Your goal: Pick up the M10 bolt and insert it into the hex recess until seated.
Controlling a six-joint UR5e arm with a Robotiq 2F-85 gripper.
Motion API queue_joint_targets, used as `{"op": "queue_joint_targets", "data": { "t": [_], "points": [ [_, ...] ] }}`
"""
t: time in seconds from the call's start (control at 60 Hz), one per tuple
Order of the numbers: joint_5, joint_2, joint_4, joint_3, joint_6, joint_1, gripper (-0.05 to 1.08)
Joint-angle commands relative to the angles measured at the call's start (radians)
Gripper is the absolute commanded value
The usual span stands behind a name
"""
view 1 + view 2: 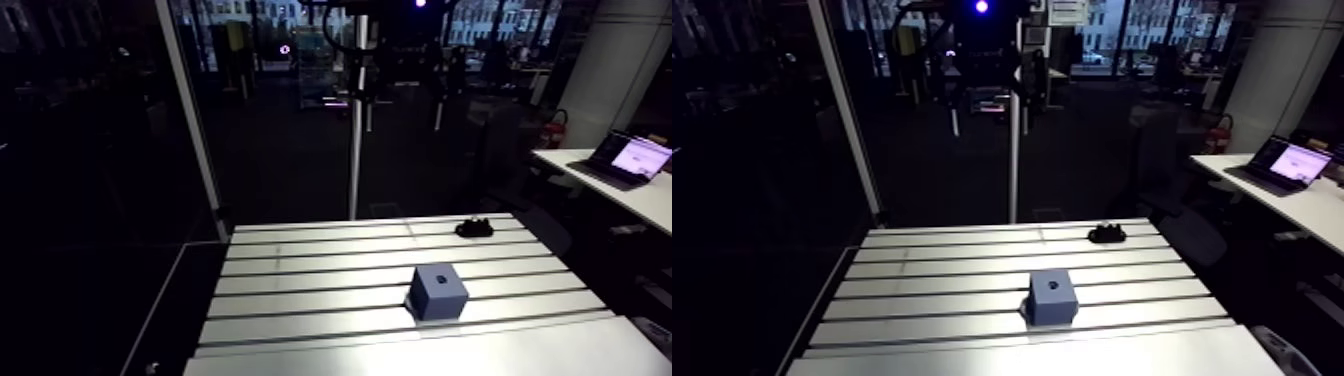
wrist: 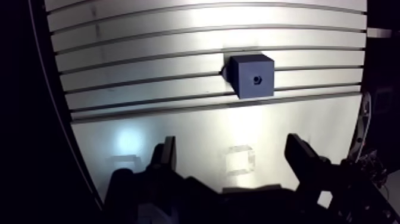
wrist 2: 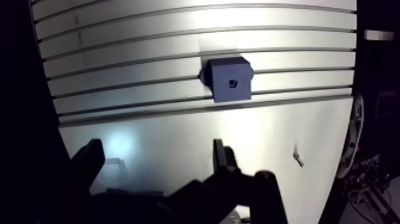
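Observation:
A dark blue-grey block (image 2: 253,76) stands on the slotted aluminium table (image 2: 149,65), with a small dark recess (image 2: 256,78) in its upper face. In the wrist view my gripper (image 2: 233,156) is open and holds nothing. It hovers over the smooth front plate, and the block lies ahead of it, a little to the side. In the arm view the block (image 1: 440,290) sits near the table's front. A small dark lumpy piece (image 1: 474,228), too small to make out, lies near the far right corner. The wrist view does not show that piece.
A smooth plate (image 2: 196,137) adjoins the slotted part on the near side. A thin upright pole (image 1: 357,130) rises behind the table's far edge. A tiny dark bolt (image 3: 297,158) lies on the smooth plate beside the gripper. The table's left edge drops into darkness.

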Motion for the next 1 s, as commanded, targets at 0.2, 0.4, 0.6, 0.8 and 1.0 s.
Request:
{"op": "queue_joint_targets", "data": {
  "t": [0.2, 0.4, 0.6, 0.8, 1.0],
  "points": [
    [0.005, 0.028, 0.046, -0.048, -0.008, 0.063, 0.0],
    [0.006, 0.028, 0.046, -0.048, -0.008, 0.063, 0.0],
    [0.005, 0.028, 0.046, -0.046, -0.008, 0.063, 0.0],
    [0.0, 0.035, 0.042, -0.052, -0.008, 0.063, 0.0],
    [-0.007, 0.041, 0.037, -0.055, -0.021, 0.06, 0.0]
  ]
}}
